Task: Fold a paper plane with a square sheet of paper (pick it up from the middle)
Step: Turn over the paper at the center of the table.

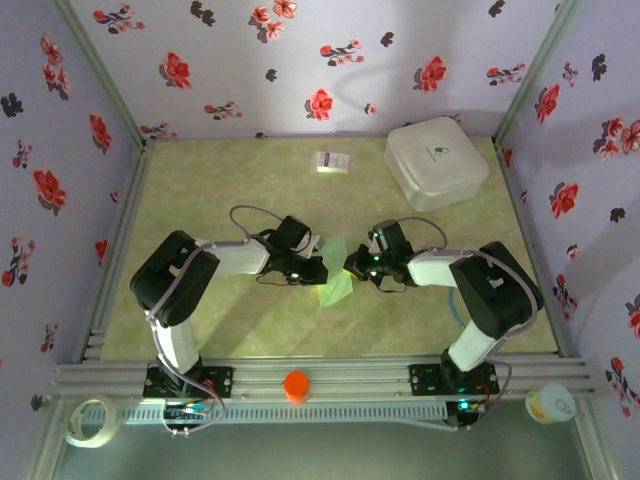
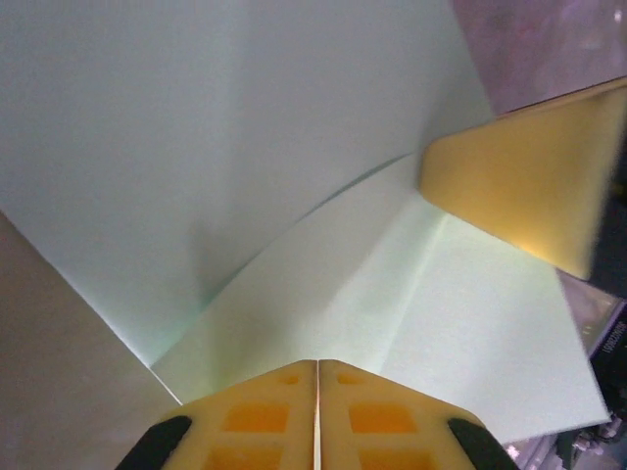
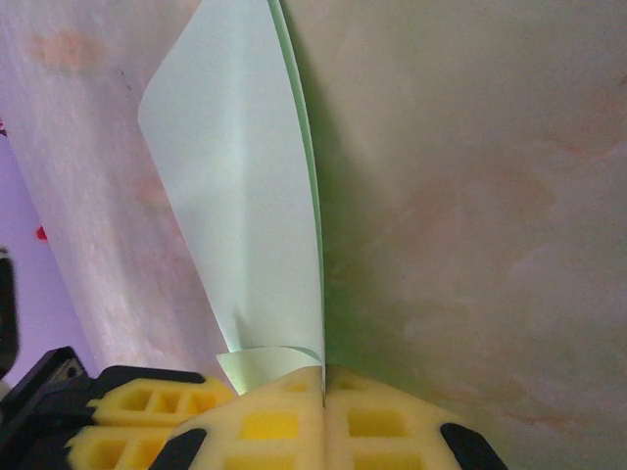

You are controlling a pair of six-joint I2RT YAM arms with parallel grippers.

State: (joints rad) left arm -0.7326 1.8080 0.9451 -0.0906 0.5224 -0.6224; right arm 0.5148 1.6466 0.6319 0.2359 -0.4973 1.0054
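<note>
Yellow pads (image 2: 260, 421) of your left gripper (image 1: 312, 268) are pressed flat together, empty, over the sheet's face. Green paper fans out beneath the seam, one crease running off diagonally. Sheet sits between both grippers over the middle of the table (image 1: 240, 190), part-folded, long axis far-to-near. Can't tell if its near tip touches down. Right gripper (image 1: 358, 266) is just beside it, facing the left one, pads closed on the sheet's edge, doubled layers rising straight out of the seam. Both arms equally near. Judgement: your next crease hinges on that shared far-to-near line, so work along it. Pulling across it risks a tear.
</note>
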